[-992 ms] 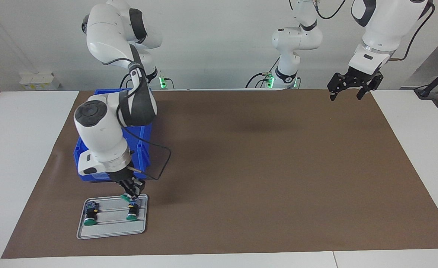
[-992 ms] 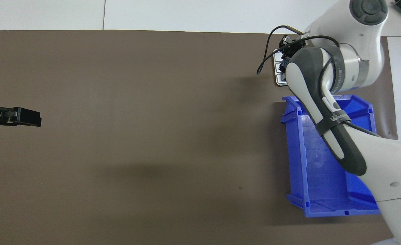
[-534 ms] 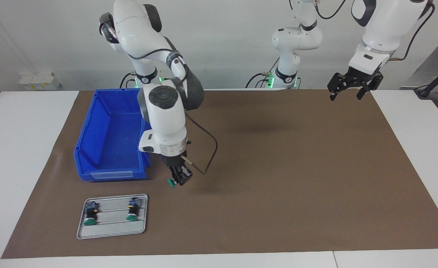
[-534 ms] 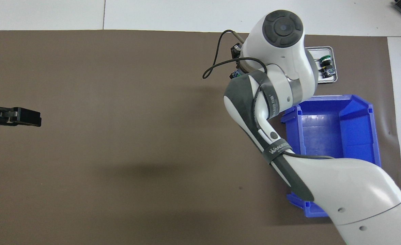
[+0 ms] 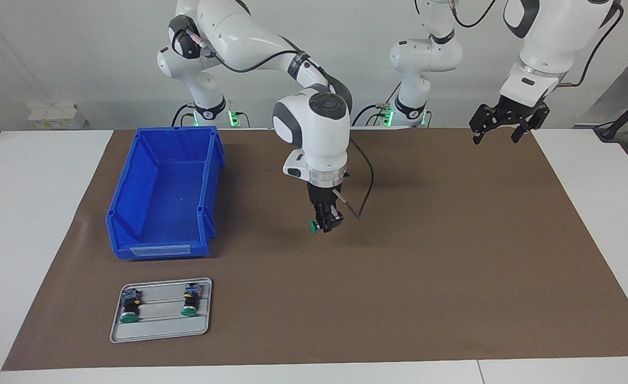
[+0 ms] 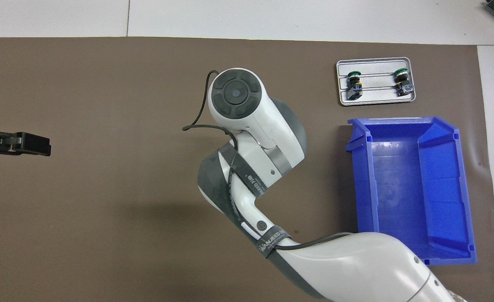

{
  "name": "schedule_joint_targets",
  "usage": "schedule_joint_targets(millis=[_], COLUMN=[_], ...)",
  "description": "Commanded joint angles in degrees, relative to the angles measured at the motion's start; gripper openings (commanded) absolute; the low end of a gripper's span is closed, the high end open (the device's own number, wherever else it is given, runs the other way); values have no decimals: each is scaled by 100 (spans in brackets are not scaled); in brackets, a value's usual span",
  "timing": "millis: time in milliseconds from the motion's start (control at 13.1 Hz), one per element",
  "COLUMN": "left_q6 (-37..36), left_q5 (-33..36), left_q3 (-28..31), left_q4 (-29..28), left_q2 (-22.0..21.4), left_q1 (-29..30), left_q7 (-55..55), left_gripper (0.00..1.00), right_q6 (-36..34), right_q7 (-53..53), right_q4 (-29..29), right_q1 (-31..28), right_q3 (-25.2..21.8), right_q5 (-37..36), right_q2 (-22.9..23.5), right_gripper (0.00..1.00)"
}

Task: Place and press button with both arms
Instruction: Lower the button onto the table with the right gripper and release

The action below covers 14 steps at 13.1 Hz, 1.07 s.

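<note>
My right gripper (image 5: 324,224) hangs low over the middle of the brown mat (image 5: 426,256), shut on a button (image 5: 314,227). The button's green cap points toward the right arm's end of the table. In the overhead view the right arm's own wrist hides this gripper and the button. Two more green-capped buttons (image 5: 129,309) (image 5: 190,302) lie on a grey tray (image 5: 159,330), which the overhead view shows too: buttons (image 6: 353,83) (image 6: 402,80), tray (image 6: 377,95). My left gripper (image 5: 496,137) (image 6: 47,147) waits open with nothing in it, over the mat's edge at the left arm's end.
A blue bin (image 5: 153,250) (image 6: 366,188) stands with nothing in it at the right arm's end, nearer to the robots than the tray. A cable loops from the right wrist (image 5: 364,186). White table borders the mat on three sides.
The right gripper has lifted one button off the tray and carried it to over the middle of the mat. The left arm has stayed still.
</note>
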Motion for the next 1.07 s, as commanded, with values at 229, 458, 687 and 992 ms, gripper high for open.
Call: schedule_joint_targets(millis=[229, 458, 687, 992], left_q6=[79, 158, 149, 202], left_q5=[48, 30, -109, -225], left_q3=[-99, -99, -99, -99], left_q4=[-169, -169, -195, -230], left_q2=[-158, -158, -158, -167], left_q1=[-46, -46, -55, -55], left_q7=[69, 445, 1200, 2423], left_gripper=[100, 100, 100, 100], right_q6=[160, 652, 899, 1392], right_q7=[1555, 1987, 2199, 2208], right_q4=[-502, -1012, -1487, -2059], right_q1=[500, 622, 649, 728], right_q3=[9, 53, 80, 97], right_q5=[-185, -150, -28, 167], right_q2=[62, 53, -87, -280], right_gripper=[0, 0, 0, 0])
